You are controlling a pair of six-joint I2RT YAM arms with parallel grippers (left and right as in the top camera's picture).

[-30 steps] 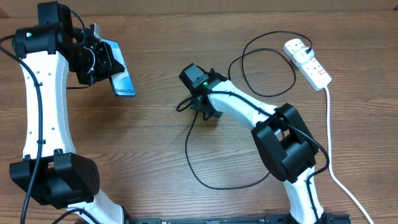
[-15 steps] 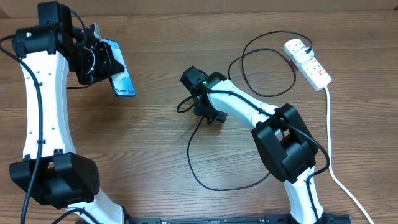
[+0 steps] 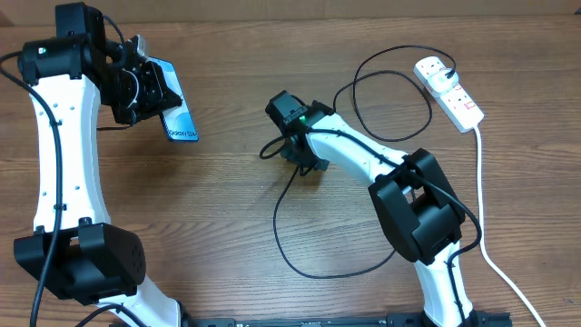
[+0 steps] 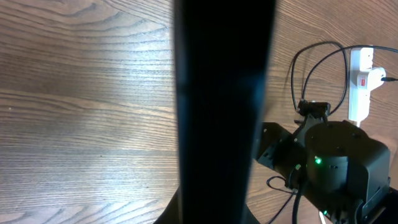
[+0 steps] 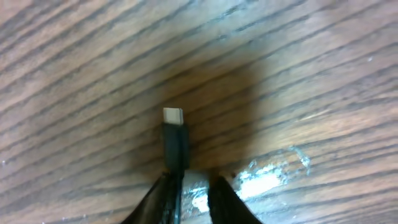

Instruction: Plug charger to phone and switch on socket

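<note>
My left gripper [image 3: 145, 91] is shut on the phone [image 3: 178, 113] and holds it tilted above the table at the far left. In the left wrist view the phone is a dark upright band [image 4: 224, 93]. My right gripper [image 3: 295, 153] is near the table's middle, pointing down. It is closing on the charger, whose connector tip [image 5: 174, 134] sticks out ahead of the fingers [image 5: 194, 193], just above the wood. The black cable [image 3: 309, 263] loops over the table and runs to the white socket [image 3: 451, 91] at the far right. The socket also shows in the left wrist view [image 4: 360, 81].
The socket's thick white lead [image 3: 481, 218] runs down the right side to the front edge. A cable loop [image 3: 390, 91] lies between my right arm and the socket. My right arm's wrist [image 4: 336, 168] fills the lower right of the left wrist view.
My right gripper has barely moved. My left arm and the phone have not moved.
</note>
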